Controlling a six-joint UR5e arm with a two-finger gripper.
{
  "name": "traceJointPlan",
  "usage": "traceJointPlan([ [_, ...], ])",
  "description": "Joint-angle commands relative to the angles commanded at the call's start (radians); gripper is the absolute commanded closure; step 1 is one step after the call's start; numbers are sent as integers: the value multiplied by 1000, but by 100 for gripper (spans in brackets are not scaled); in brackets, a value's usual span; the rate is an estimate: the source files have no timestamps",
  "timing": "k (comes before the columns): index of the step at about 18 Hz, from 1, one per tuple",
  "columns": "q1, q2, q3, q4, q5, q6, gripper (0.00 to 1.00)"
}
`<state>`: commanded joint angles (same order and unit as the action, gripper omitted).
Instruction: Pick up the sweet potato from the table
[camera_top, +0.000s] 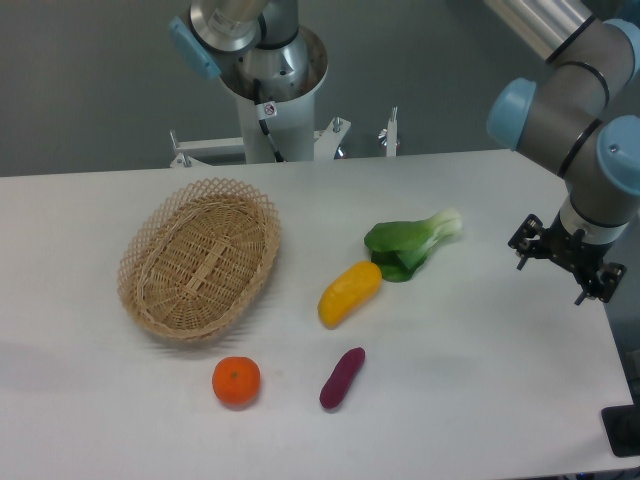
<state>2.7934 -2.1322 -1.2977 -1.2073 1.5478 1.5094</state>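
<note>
A wicker basket, oval and shallow, lies on the table and serves as the landmark here. Nothing is inside it; only its woven floor and looped rim show.

The sweet potato lies on the table to the right of the basket and nearer the front edge, a small dark purple tuber set at a slant. Nothing touches it and nothing covers it. An orange fruit sits just in front of the basket's near rim, apart from the sweet potato and to its left. A yellow oblong vegetable lies to the right of the basket, between basket and greens, and behind the sweet potato with bare table between them. Its far end touches or slightly overlaps a leafy green bok choy, which lies further right of the basket and a little toward the back.

The gripper hangs far to the right of the basket, over the table's right edge and well apart from every item. It is seen side-on and dark, so I cannot tell whether its fingers stand apart or together; it holds nothing visible. The arm's grey and blue joints rise above it, and the robot's base column stands behind the table, beyond the basket.
</note>
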Motion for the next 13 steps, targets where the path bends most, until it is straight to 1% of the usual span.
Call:
traceJointPlan([
  [9, -2, 6, -34, 28, -3, -2, 0],
  [13, 9, -2, -32, 37, -5, 9, 0],
])
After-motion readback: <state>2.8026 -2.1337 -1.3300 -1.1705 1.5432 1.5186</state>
